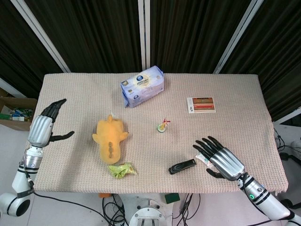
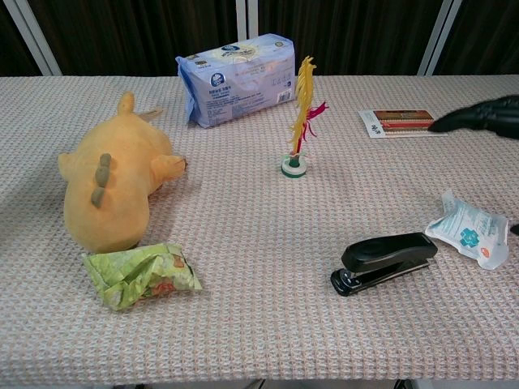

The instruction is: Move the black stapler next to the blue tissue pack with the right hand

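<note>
The black stapler (image 1: 182, 166) (image 2: 383, 262) lies flat near the table's front edge, right of centre. The blue tissue pack (image 1: 142, 86) (image 2: 236, 78) sits at the back middle of the table. My right hand (image 1: 220, 160) hovers palm down just right of the stapler, fingers spread and holding nothing; only its dark fingertips (image 2: 478, 115) enter the chest view at the right edge. My left hand (image 1: 43, 127) is raised at the table's left edge, fingers apart and empty.
A small white packet (image 2: 469, 230) lies under my right hand. A yellow plush toy (image 1: 111, 138), a green snack bag (image 1: 121, 170), a feathered shuttlecock (image 1: 162, 126) and a red card (image 1: 201, 104) also lie on the woven cloth (image 1: 84, 94).
</note>
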{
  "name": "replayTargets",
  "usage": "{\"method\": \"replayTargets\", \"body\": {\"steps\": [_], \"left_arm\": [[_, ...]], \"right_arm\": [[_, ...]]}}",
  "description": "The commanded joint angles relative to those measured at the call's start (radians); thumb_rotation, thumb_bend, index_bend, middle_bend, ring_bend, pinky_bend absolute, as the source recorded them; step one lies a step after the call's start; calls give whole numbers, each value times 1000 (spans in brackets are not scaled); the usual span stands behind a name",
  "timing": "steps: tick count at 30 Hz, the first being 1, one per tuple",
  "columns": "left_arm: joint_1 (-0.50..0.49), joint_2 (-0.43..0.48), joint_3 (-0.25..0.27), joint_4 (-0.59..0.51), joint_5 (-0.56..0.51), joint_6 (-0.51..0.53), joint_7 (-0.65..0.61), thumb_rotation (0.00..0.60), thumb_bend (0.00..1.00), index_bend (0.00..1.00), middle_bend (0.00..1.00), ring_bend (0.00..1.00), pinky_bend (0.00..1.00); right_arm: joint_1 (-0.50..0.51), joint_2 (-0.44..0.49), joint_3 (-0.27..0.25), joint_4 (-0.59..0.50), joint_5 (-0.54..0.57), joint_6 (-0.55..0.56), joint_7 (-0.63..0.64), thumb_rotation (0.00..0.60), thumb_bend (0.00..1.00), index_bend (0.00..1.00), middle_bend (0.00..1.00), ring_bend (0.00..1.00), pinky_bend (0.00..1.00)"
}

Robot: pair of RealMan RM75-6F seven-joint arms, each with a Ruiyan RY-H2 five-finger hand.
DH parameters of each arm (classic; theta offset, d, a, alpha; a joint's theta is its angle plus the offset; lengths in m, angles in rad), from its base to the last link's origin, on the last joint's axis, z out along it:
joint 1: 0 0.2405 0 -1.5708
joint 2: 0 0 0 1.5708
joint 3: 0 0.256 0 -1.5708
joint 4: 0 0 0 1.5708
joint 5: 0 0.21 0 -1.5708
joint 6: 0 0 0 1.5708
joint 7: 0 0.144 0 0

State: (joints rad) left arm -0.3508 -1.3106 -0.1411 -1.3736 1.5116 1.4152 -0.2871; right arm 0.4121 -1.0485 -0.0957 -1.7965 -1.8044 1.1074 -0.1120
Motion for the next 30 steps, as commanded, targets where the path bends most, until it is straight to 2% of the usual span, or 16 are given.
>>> {"method": "replayTargets", "body": {"steps": [1,5,10,15,17,20,27,30], "left_arm": [[17,13,18,-12,-8,1,25,600,91,40,122,129,223],[27,43,40,-37,-12,-21,70,600,91,40,122,129,210],[46,61,51,-62,-24,-19,112,600,90,40,122,129,209],[58,57,53,-44,-28,-12,95,600,89,40,122,129,209],[59,55,53,-36,-27,-11,88,600,90,40,122,129,209],[58,53,52,-25,-24,-13,79,600,89,40,122,129,209],[55,44,52,-2,-17,-17,58,600,90,40,122,129,209],[55,41,52,6,-19,-21,53,600,90,40,122,129,209]], "right_arm": [[36,-9,-45,-37,41,-120,-91,600,279,0,56,0,56],[48,-94,-39,20,49,-149,-85,600,246,0,56,0,56],[41,-209,-14,110,60,-137,-141,600,231,0,77,2,57],[38,-300,0,183,70,-118,-144,600,201,16,163,101,168],[32,-331,4,211,62,-90,-136,600,191,104,240,187,249],[29,-370,10,252,52,-59,-122,600,188,221,328,274,319],[42,-421,22,292,56,-50,-137,600,221,428,437,378,394],[40,-441,31,306,62,-38,-171,600,285,536,468,410,415]]}}
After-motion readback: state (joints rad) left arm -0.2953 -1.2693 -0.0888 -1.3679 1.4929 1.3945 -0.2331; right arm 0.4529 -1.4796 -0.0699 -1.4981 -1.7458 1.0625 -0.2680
